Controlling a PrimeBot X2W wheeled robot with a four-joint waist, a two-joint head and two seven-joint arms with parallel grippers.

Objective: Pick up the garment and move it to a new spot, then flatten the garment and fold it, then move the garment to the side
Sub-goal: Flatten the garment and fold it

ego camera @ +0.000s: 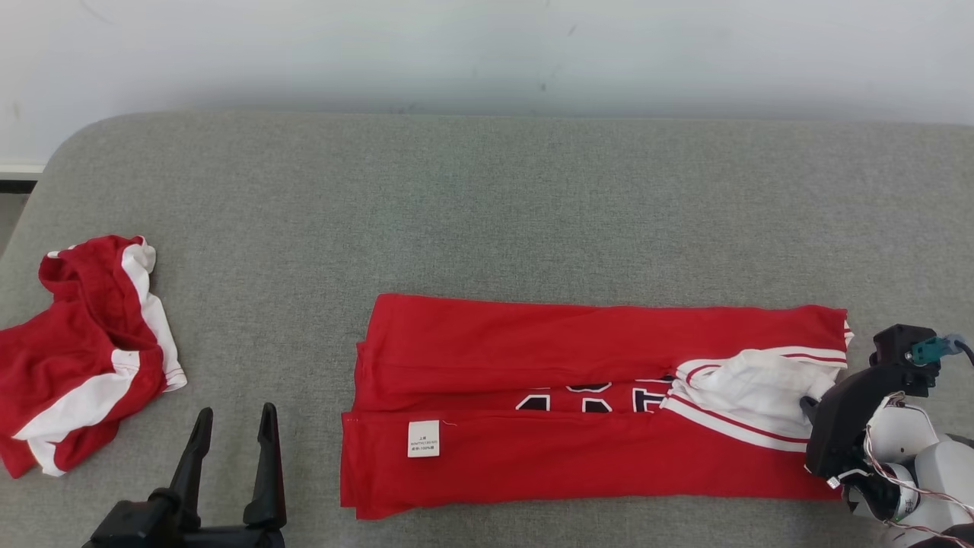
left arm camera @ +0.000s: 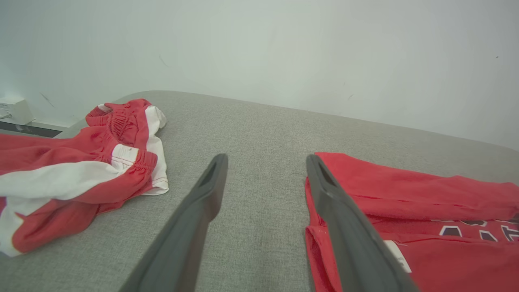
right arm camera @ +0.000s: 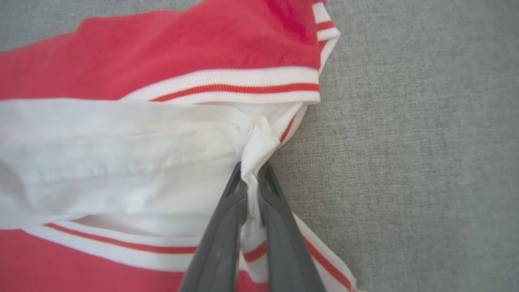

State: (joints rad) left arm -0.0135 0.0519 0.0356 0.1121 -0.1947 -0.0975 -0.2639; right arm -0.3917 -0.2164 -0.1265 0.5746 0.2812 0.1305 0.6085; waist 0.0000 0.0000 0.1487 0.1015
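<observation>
Roughly mid-fold: red jersey (ego camera: 578, 358) lies flattened on grey counter (ego camera: 487, 198), sides folded in lengthwise; crosswise fold and move aside remain. Right gripper (right arm camera: 252, 178) pinched shut on its white trim (right arm camera: 259, 134), probably the collar; left gripper (ego camera: 236, 415) wide open, empty

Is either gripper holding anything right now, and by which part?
The right gripper is shut on the red jersey, pinching a fold of its white fabric beside the striped trim at its right end. The left gripper is open, holding nothing.
</observation>
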